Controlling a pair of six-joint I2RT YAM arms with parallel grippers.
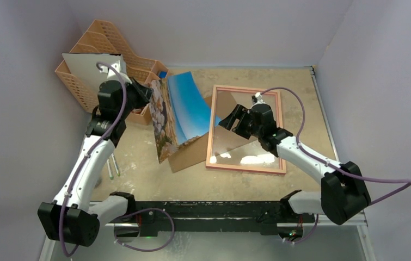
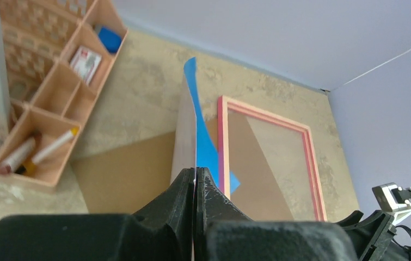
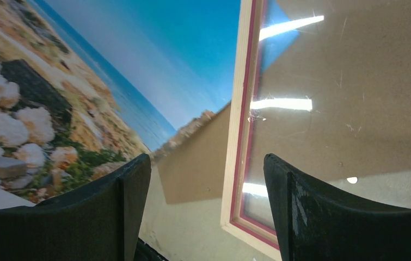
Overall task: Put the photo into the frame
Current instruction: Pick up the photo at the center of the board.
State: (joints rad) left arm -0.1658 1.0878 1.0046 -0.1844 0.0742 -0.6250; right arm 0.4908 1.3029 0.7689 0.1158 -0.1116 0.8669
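The left claw [image 2: 195, 176] is pinched tight on one edge of the photo [image 1: 189, 106], its two fingers pressed together with only the thin sheet between them. The photo is raised off the counter [image 1: 137, 179] and stands tilted and bowed. Its rocky coast end is up by the left claw and its blue sky sweeps down toward the frame [image 1: 245, 166]. From the left wrist the print [image 2: 206, 147] shows almost edge-on, a narrow curved sliver just beside the frame's left border [image 2: 223, 147]. Its lower part hangs over the plain brown backing board [image 1: 192, 155], which lies flat on the counter and reaches that same border. The frame lies flat right of centre, with bright glints on its pane. The right claw [image 1: 230, 120] hovers over the left part of the frame with its jaws spread wide and nothing between them. In its own view the fingers [image 3: 132, 201] straddle the frame's pink-red edge [image 3: 241, 125], with the photo [image 3: 137, 65] filling the left side. An orange organiser [image 1: 91, 43] stands at the far left, behind the left arm
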